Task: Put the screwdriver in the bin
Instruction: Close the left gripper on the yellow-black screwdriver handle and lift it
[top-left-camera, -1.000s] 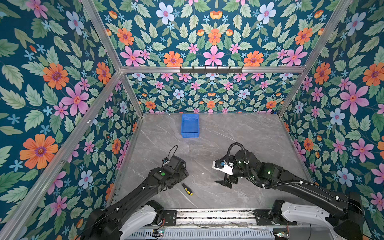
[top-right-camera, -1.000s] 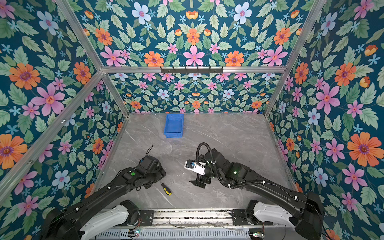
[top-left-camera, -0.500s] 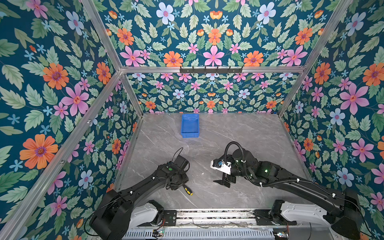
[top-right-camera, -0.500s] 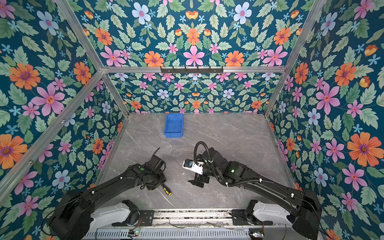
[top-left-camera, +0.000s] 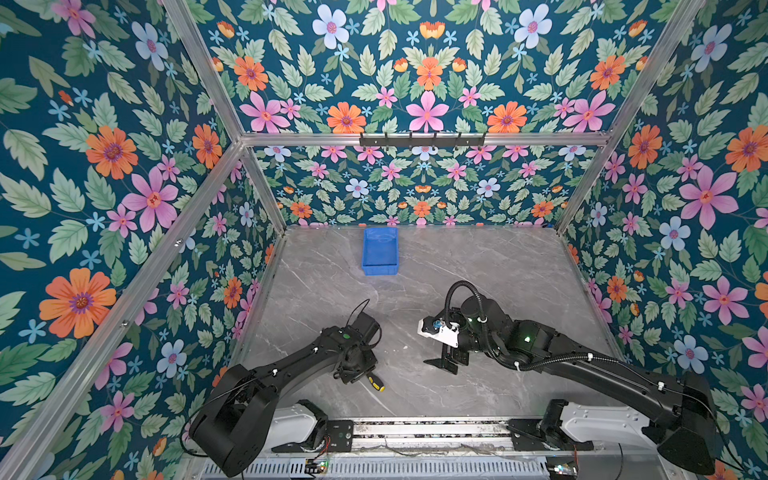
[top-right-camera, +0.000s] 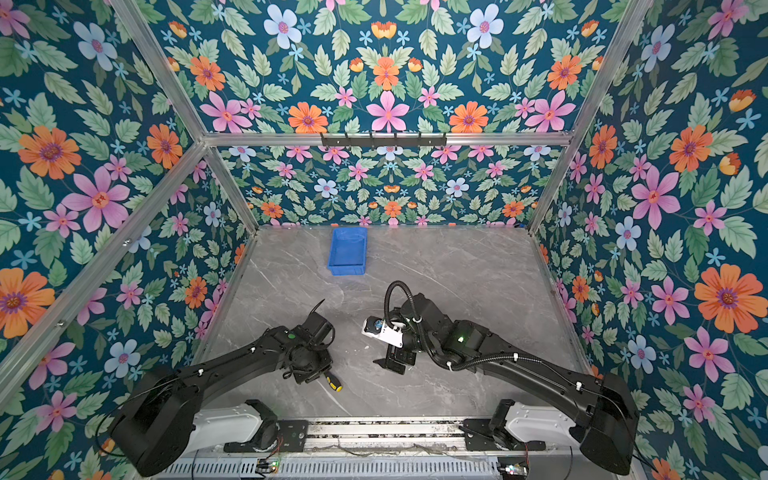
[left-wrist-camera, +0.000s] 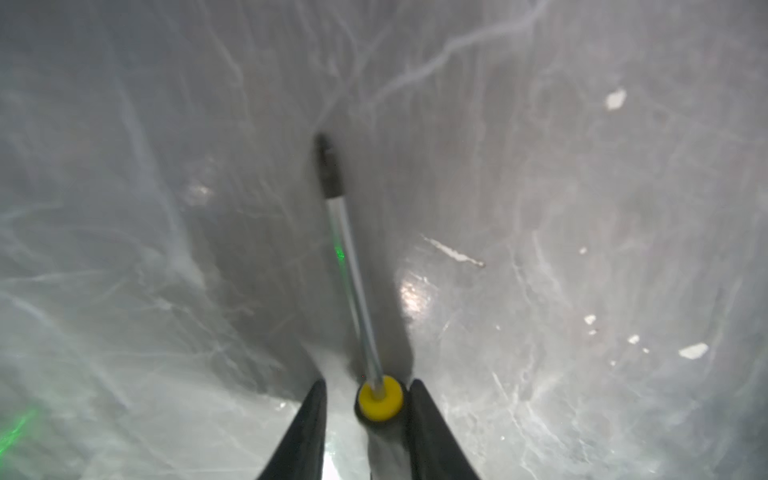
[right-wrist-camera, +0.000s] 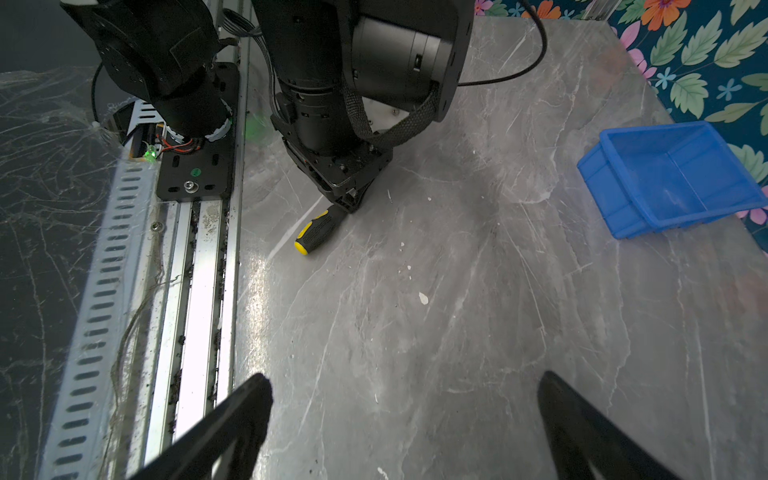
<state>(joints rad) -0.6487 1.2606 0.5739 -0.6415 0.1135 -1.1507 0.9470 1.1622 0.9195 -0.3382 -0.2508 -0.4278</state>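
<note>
Marble table (top-left-camera: 478, 270): left gripper (left-wrist-camera: 368, 384) narrow astride screwdriver (left-wrist-camera: 353, 270) at 6 o'clock (grip unclear); right gripper (right-wrist-camera: 404, 376) wide; bin (top-left-camera: 380, 272) at 12 o'clock.

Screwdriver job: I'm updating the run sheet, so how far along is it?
Done: nothing yet; the bin is empty. In hand: the left gripper straddles the screwdriver lying on the table, a gap beside one finger. Left: clamp, lift, carry to the bin.
</note>
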